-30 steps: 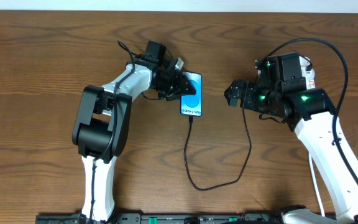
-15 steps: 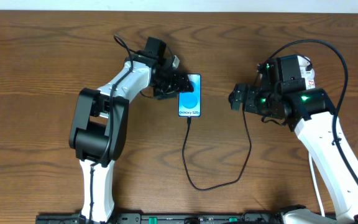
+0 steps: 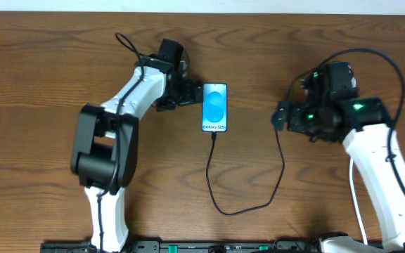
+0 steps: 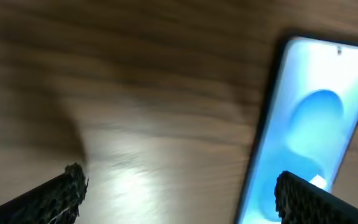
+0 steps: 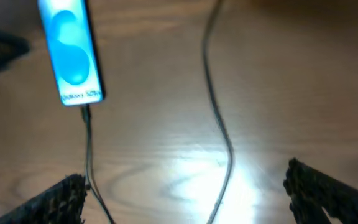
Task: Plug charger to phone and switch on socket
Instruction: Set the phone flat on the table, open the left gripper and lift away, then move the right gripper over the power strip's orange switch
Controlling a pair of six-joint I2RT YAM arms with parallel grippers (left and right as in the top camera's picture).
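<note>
Dark wood-grain table (image 3: 34,70) bears the phone (image 3: 215,107) and looping charger (image 3: 283,165)

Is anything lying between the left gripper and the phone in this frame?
Nothing visible does. The left gripper sits open beside the left edge of the phone, with only bare table between them. The charger leaves the phone's bottom end, away from that side.

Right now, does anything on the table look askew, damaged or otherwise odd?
Nothing stands out. The phone lies flat, screen lit, the charger plugged into its bottom edge and looping loosely across the wood.
</note>
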